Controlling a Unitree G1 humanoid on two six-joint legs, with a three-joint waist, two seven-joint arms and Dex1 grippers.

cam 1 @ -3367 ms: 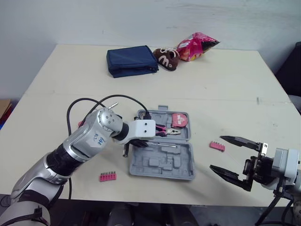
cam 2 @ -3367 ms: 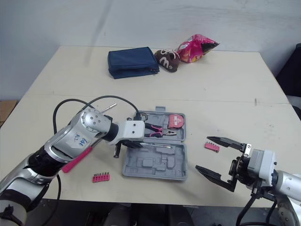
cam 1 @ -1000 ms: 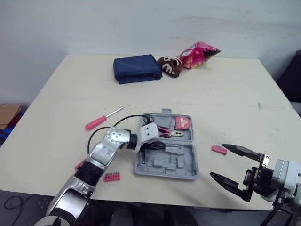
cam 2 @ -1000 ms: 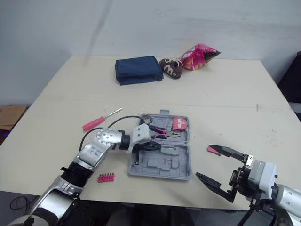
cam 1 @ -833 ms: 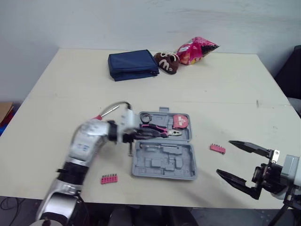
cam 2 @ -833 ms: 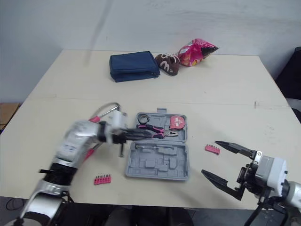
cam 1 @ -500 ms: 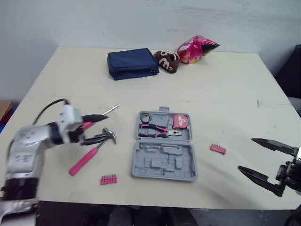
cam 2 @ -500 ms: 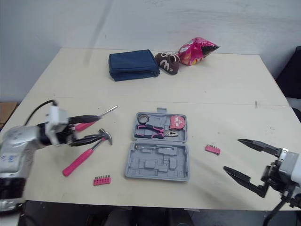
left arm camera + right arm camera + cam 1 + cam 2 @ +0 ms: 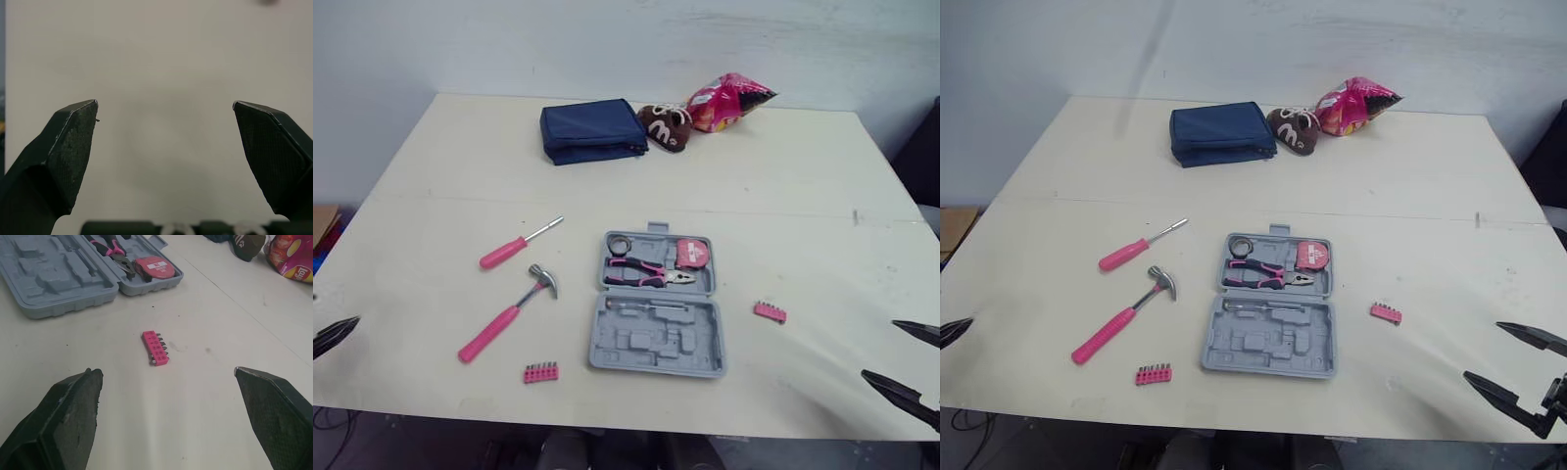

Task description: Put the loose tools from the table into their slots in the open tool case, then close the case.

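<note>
Right gripper [image 9: 166, 371] spread wide, empty, near pink bit strip [image 9: 155, 348] beside open case [image 9: 58, 303] | left gripper [image 9: 165, 112] likewise agape | hammer [image 9: 499, 323], screwdriver [image 9: 514, 248] loose left of case | risk, I reckon: flat strip skids off when pinched

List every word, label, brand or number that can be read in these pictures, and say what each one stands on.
"m": a white letter on the brown plush toy.
Logo on the pink snack bag: cut off at the picture's edge and blurred, cannot be read for sure.
White label on the tape measure in the tool case: print too small to read.
</note>
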